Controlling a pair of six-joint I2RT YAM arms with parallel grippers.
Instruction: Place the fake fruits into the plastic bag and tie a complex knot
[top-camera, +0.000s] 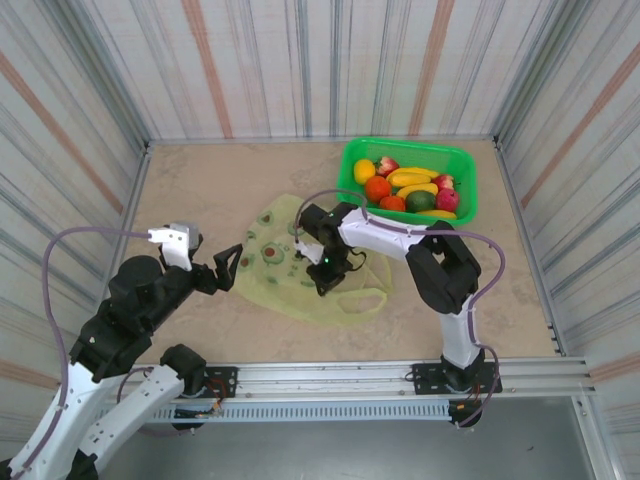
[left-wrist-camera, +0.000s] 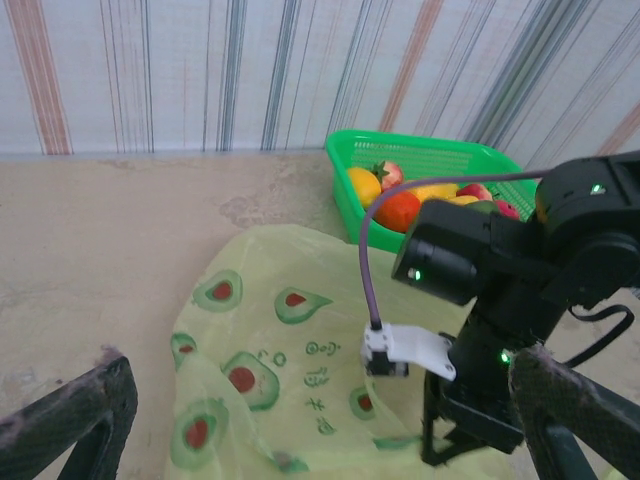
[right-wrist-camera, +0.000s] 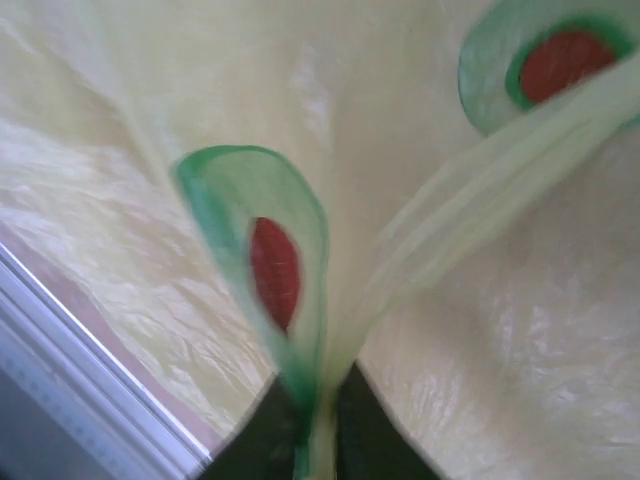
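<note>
Thin, crinkly yellow-green plastic bag (top-camera: 275, 278) lies flat mid-table, seen from above; glossy fake fruits (top-camera: 405, 188) fill the slotted green basket (top-camera: 405, 144). Left gripper (top-camera: 230, 268) gapes beside the bag. Left wrist view: avocado prints (left-wrist-camera: 222, 290) on the film. Right wrist view: right gripper (right-wrist-camera: 318, 432) pinches a fold of the bag.

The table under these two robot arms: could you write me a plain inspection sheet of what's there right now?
Surface: beige mottled table, flat.
Job's things: plastic bag lies flat mid-table with no fruit seen in it. The fake fruits are piled in the green basket at the far right. No knot seen.
Clutter: nothing seen.
Fingers: left fingers open wide near the bag's left edge, holding nothing. Right fingers shut on a fold of the bag.
Cables: one purple cable loops off the left arm, another off the right arm.
Surroundings: striped walls on three sides, and a metal rail along the near edge.
</note>
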